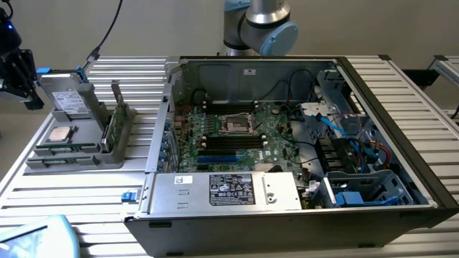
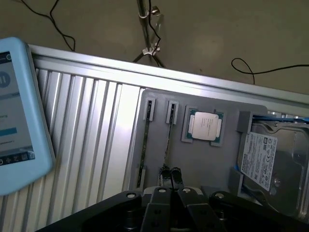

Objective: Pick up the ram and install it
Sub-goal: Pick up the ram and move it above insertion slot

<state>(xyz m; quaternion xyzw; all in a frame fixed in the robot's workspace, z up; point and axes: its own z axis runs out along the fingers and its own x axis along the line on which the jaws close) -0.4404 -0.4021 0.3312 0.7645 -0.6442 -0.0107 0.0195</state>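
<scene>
The ram [image 1: 120,119] is a thin green stick standing on edge in a grey holder [image 1: 72,157], at the exterior view's left beside the open computer case [image 1: 301,215]. From the wrist view the ram [image 2: 167,139] appears edge-on as a thin line in one of the holder's slots. My gripper [image 2: 170,176] hangs above the holder, roughly over one end of the stick, its fingers close together with nothing between them. In the exterior view the gripper [image 1: 27,95] is a dark shape at the far left, above the holder. Black memory slots [image 1: 231,142] lie on the motherboard inside the case.
The holder [image 2: 203,166] also carries a square silver processor [image 2: 204,125] and a labelled hard drive [image 2: 270,164], with a second ram stick in the slot [image 2: 145,145] beside the ram. A light-blue tablet [image 2: 19,111] rests on the ribbed table. Cables and drive bays [image 1: 358,183] crowd the case's right side.
</scene>
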